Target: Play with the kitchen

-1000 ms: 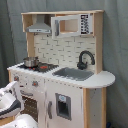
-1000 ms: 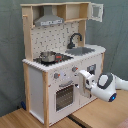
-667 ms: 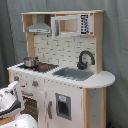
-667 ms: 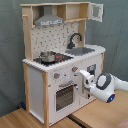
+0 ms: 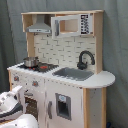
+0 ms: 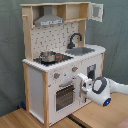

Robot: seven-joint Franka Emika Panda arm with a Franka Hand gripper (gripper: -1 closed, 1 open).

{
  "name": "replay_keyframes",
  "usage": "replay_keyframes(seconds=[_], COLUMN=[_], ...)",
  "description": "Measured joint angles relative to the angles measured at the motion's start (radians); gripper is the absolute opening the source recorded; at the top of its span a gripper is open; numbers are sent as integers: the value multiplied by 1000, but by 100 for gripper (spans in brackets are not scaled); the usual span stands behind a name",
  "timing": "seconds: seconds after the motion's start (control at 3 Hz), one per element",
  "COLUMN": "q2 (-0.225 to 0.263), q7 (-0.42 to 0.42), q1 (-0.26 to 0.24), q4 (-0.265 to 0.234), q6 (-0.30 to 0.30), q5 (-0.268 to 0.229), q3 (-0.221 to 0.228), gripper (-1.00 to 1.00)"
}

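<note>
The kitchen [image 6: 60,60] stands upright against a grey curtain [image 5: 115,45], its base on a wooden floor [image 6: 95,112] in the second exterior view. On its counter [image 5: 100,79] a pot [image 5: 31,61] sits on the stovetop toward the far end from the rounded corner, with the sink [image 5: 74,73] and black faucet [image 5: 85,59] nearer that rounded end. The grey hood [image 6: 49,21] hangs above the stove.

Below the counter's front edge, the gripper [image 6: 84,84] is at the cabinet front, just beside the windowed oven door [image 6: 65,96] and under the knobs [image 6: 56,76]. The fingers are open.

The oven door appears shut, the pot is in place, and nothing looks disturbed. I judge the play barely begun, with the arm merely positioned at the front.
</note>
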Motion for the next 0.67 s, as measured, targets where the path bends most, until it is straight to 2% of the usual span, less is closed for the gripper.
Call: replay_keyframes(seconds=[0.33, 0.67], q2=[0, 0], q7=[66, 153], q1=[-54, -93], q4=[51, 82], q6=[-18, -19], q5=[0, 0], q3=[16, 17], gripper=[100, 100])
